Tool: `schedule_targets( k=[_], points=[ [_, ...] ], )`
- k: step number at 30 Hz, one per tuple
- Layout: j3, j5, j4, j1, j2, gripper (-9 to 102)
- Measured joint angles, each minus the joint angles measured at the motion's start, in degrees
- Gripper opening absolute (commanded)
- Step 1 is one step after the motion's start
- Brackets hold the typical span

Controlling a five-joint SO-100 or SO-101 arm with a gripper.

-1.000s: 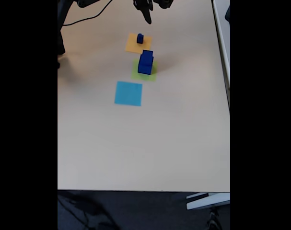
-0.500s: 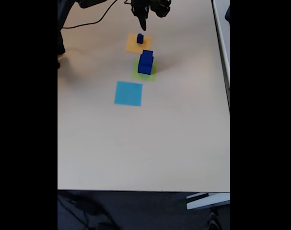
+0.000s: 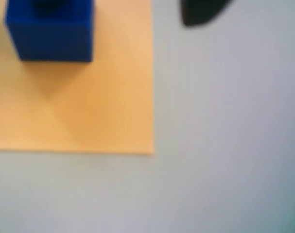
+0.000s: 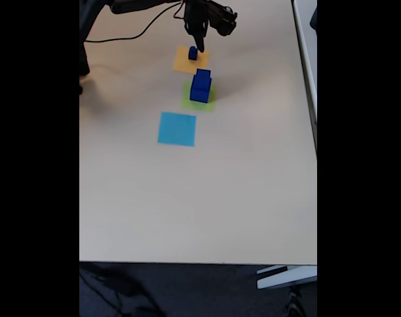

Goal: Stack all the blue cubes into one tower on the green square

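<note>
On the green square [image 4: 199, 98], your tower already stands two blue cubes [image 4: 201, 86] high, with one small cube [image 4: 193, 53] left to bring.

That last cube sits on the orange-yellow square [image 4: 190, 59], just behind the tower in the fixed view, and your claw [image 4: 200, 39] hangs right over it, its tip almost at the cube's top. In the wrist view the cube [image 3: 50, 30] fills the upper left corner, with one dark fingertip [image 3: 200, 12] off to its right above bare desk [image 3: 225, 145]. You cannot tell from these blurred pictures whether the claw is apart or together; nothing appears gripped yet. You would judge the task roughly two-thirds done.
</note>
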Motion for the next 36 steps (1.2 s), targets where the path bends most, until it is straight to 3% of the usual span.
schedule_targets(
  k=[36],
  points=[
    [15.6,-1.2,-4.9,-0.5,7.5,20]
  ],
)
